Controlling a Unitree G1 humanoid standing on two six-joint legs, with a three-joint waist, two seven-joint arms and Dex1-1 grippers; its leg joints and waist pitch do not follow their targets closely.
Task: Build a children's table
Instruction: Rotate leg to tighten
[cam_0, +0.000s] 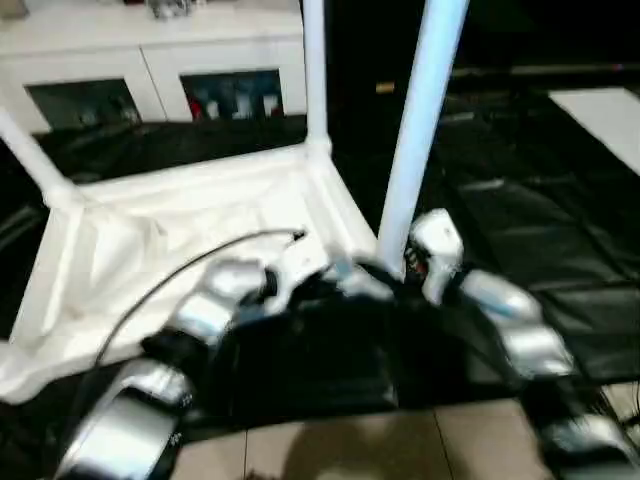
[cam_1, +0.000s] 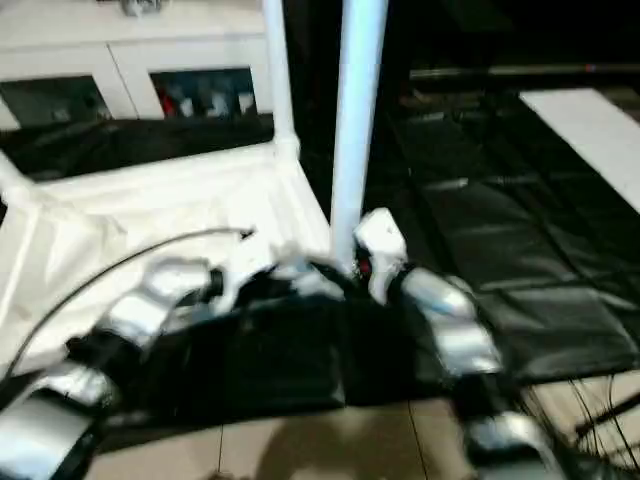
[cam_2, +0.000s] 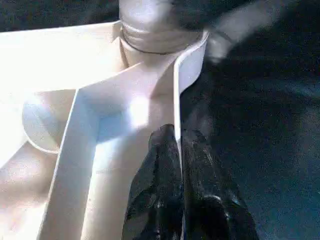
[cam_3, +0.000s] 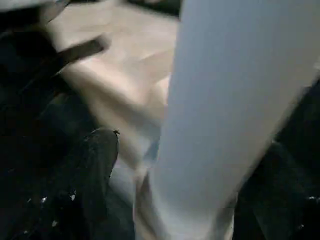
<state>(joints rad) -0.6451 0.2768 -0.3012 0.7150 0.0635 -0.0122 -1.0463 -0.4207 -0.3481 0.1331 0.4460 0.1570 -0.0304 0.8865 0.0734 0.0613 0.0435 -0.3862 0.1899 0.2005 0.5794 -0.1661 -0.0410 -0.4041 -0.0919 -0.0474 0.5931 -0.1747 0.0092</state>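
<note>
Left jaws (cam_2: 178, 165) pinch tabletop (cam_0: 190, 235) rim; right jaws open, holding nothing yet – cabinet (cam_0: 150, 60) behind.

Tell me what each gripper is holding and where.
Left gripper pinches the tabletop by its raised rim near a corner socket. Right gripper: open beside the near upright leg, holding nothing yet.

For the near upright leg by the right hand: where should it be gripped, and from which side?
Probably low on the near leg, just above its corner socket, coming from the robot's right over the black mat. The shaft is round and upright, so fingers can straddle it level; the tabletop rim blocks the other side.
</note>
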